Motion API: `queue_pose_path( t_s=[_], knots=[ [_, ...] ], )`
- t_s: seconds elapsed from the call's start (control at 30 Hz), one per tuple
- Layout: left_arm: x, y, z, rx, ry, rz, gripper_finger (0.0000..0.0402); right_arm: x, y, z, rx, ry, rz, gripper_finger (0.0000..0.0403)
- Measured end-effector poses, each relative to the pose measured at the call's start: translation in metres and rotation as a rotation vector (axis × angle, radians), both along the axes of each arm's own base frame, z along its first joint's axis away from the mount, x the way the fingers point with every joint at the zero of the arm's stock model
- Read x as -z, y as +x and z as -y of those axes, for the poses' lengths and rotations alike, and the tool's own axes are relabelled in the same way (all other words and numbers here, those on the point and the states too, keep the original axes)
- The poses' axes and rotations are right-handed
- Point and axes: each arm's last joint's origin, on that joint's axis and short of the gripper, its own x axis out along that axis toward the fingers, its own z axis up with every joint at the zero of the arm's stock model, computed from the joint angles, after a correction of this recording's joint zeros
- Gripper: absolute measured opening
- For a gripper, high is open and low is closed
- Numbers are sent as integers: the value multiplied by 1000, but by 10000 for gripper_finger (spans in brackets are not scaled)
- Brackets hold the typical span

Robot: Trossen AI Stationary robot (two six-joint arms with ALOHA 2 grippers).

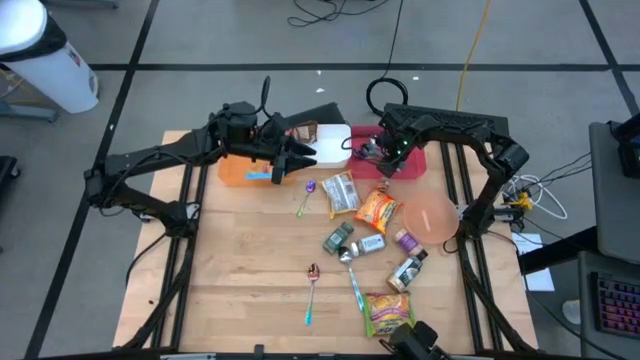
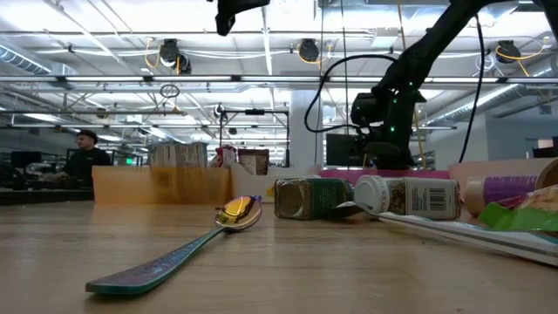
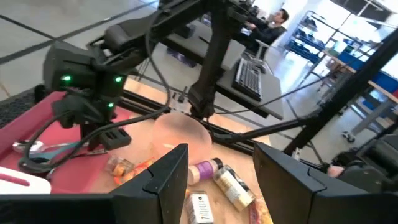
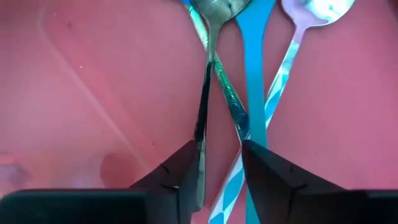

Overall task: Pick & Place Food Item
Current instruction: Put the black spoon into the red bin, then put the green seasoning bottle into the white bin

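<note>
From the high view, your right gripper (image 1: pixel 383 152) sits low over the red tray (image 1: pixel 415 168) at the far edge of the table (image 1: pixel 240 270). The left gripper (image 1: pixel 300 160) hangs above the orange bin (image 1: pixel 235 175). The food itself, such as the orange snack bag (image 1: pixel 377 210), lies on the table just in front of the red tray, and neither claw touches it.

The low view shows only the right arm (image 2: pixel 388 113) dropping behind a jar (image 2: pixel 307 198). Its fingertips are probably hidden there, so don't judge height from this view.

In the left wrist view, the left claw's fingers (image 3: pixel 168 180) stand well apart with nothing between them. Leave that arm parked.

The right wrist view is the one to trust. The jaws are parted a little, straddling the dark handle of a silver spoon (image 4: pixel 208 37) that lies on the tray floor among a blue handle (image 4: pixel 255 74) and a striped spoon (image 4: pixel 292 43). I judge the spoon is no longer pinched.

Open wider before lifting and rise straight up (the handles cross, so a sideways drag would snag them). Then move to the snack bag and take it across its narrow side.
</note>
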Motion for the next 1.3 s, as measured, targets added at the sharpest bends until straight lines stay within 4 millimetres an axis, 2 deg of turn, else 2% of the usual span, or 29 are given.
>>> queue_pose_path(
  t_s=[0.17,0.47,0.67,0.83,1.03,1.3],
  knots=[
    [0,0,0,-11,3,0,189,-20,-1,-3,37,-14,104,147],
    [0,0,0,-11,5,0,189,-83,5,-18,78,-93,485,149],
    [0,0,0,-11,6,1,189,-118,16,-40,51,-149,672,152],
    [0,0,0,-11,6,1,189,-141,34,-62,-30,-214,853,152],
    [0,0,0,-11,6,1,189,-150,54,-84,-70,-203,1060,144],
    [0,0,0,-11,6,1,189,-136,69,-121,-123,-112,1062,144]
  ],
)
